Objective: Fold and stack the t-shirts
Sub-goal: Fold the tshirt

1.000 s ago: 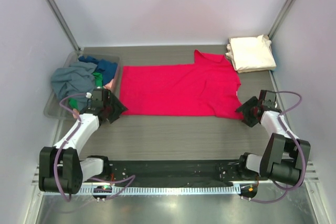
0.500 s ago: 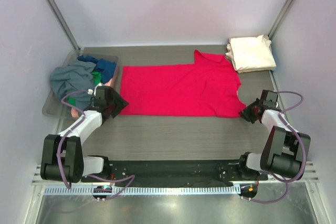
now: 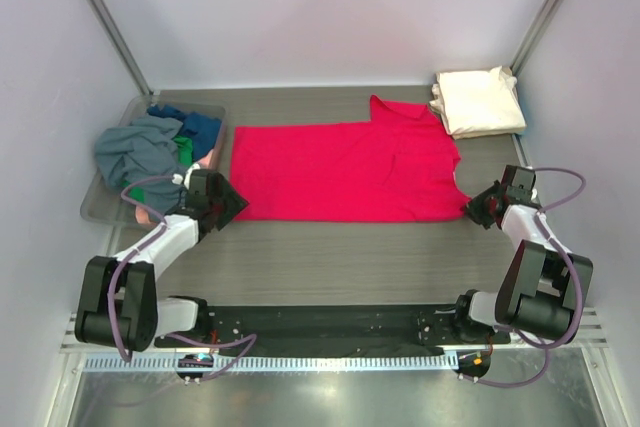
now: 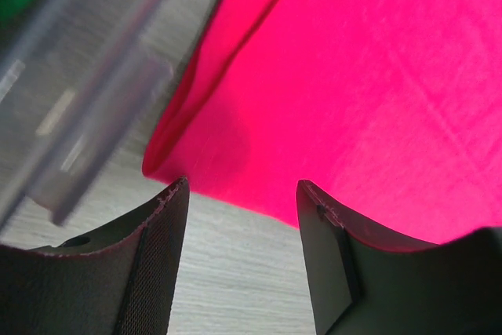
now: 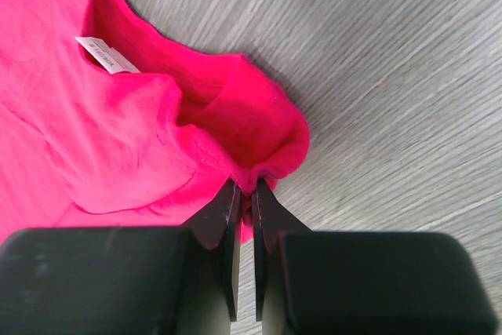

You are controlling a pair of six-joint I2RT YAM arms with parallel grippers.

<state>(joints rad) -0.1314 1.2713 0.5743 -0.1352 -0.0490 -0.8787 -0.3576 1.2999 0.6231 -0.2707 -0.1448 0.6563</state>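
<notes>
Grey table (image 3: 330, 257), right gripper (image 5: 252, 187) pinched shut on a thin fold of red shirt (image 3: 340, 172) corner, left gripper (image 4: 243, 190) spread open over opposite hem corner beside bin (image 3: 100, 209), shirt flat mid-table; shallow pinch may slip when lifted, skewing the fold.

The red t-shirt (image 3: 345, 172) is soft, matt knit cloth with a small white label (image 5: 106, 55), and the cream t-shirt (image 3: 478, 100) at the far right corner is matt cloth too. The counter (image 3: 330, 257) is grey, wood-grained and dull, and the bin (image 3: 98, 209) at its left edge is clear glossy plastic. The left gripper (image 4: 243, 184) and right gripper (image 5: 247, 184) are matt black plastic, the left one's inner faces finely textured, and a brushed metal sheet (image 3: 330, 402) lines the near edge.
</notes>
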